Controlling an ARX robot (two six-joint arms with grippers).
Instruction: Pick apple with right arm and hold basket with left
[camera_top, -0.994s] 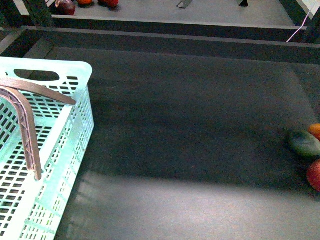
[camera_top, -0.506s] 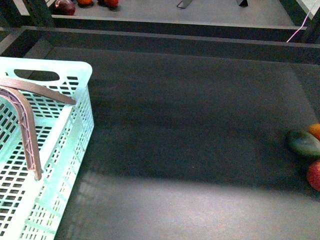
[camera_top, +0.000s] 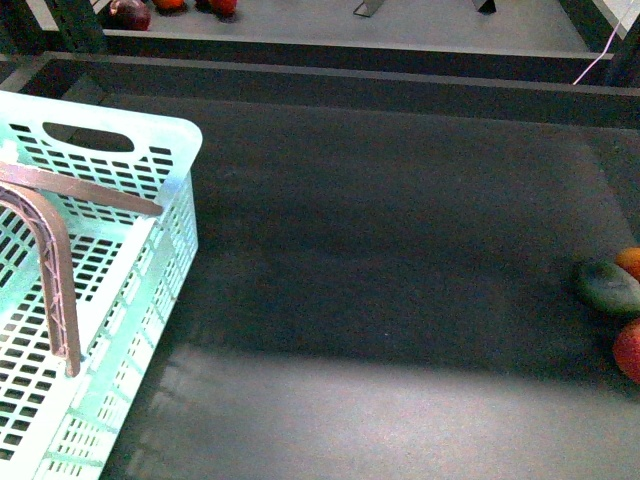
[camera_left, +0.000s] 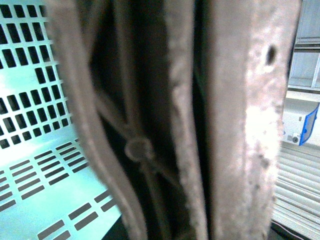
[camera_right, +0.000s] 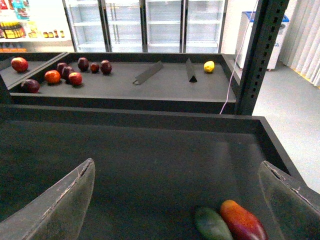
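Basket (camera_top: 150, 250) shifted rightward; brown handle (camera_left: 150, 125) fills left wrist view, left claw's grip can't be told.
Right claw (camera_right: 177, 172) spread, empty; dark-green fruit (camera_right: 212, 225) ahead of it, beside apple (camera_top: 630, 350).

No readable text, label or number shows on anything here.

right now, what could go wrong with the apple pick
The apple lies close beside the dark green fruit at the front view's right edge, so the open right gripper might knock that fruit or grab it instead. Being round, the apple could roll if nudged. The left wrist view shows only a blurred handle of the basket, so that hold can't be checked.
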